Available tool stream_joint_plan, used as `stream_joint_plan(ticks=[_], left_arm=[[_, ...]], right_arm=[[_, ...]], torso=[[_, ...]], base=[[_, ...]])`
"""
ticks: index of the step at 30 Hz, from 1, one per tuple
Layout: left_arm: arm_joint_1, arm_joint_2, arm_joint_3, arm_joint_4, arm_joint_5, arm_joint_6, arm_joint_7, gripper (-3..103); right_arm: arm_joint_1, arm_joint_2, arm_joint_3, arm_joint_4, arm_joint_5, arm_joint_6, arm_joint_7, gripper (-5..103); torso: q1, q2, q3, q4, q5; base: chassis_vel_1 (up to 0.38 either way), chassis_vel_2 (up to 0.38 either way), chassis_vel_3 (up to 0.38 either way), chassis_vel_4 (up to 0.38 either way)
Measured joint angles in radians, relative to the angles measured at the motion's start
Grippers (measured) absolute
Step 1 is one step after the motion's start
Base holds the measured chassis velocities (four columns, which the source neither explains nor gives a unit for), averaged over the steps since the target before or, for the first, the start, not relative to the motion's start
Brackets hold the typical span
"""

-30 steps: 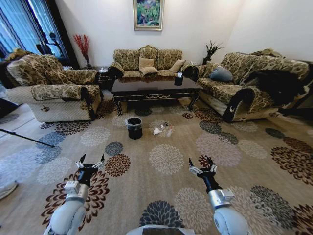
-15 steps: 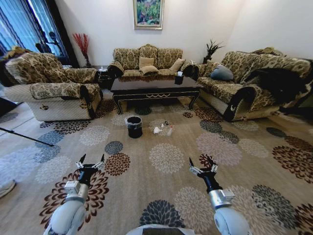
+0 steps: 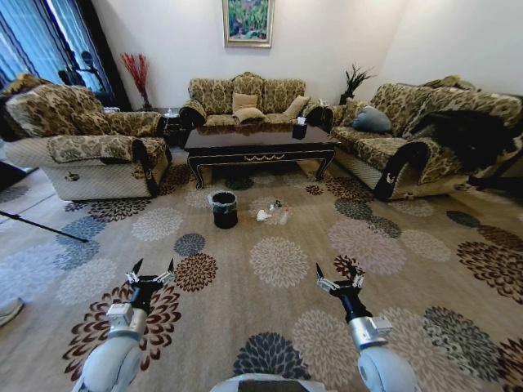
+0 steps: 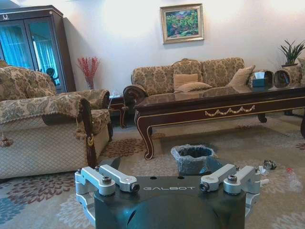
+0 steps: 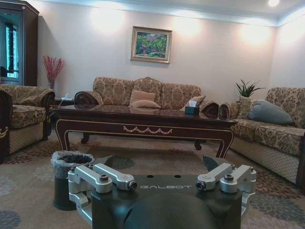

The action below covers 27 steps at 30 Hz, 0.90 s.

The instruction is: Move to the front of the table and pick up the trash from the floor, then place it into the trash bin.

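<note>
Beige carpet with round flower medallions covers the floor of a sitting room with pale walls. The table, a long dark glossy piece with gold scrollwork on its apron, stands in the middle of the far half of the room and serves here as the reference. Three patterned seats ring it: one sofa behind it against the wall, one armchair to its left, one sofa to its right. One framed painting hangs on the wall above the far sofa. On the table's right end sits one small black tissue box.

In front of the table, toward its left end, stands one trash bin, black with a grey liner over its rim. Just right of the bin, also in front of the table, the trash lies on the carpet: a white crumpled tissue and a few smaller bits close together.

Well in front of the table, the left gripper and right gripper hover above the carpet, each with its two fingers spread apart and holding nothing.
</note>
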Motion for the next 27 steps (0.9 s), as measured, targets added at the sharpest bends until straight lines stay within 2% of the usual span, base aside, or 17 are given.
stream_joint_plan(ticks=[27], left_arm=[[0.003,-0.003,0.0,-0.003,0.008,0.003,-0.004,100]], right_arm=[[-0.001,0.004,-0.006,0.003,-0.005,0.003,-0.002,100]], torso=[[-0.043,-0.109,-0.066,0.0,0.0]], base=[[0.0,0.0,0.0,0.0]])
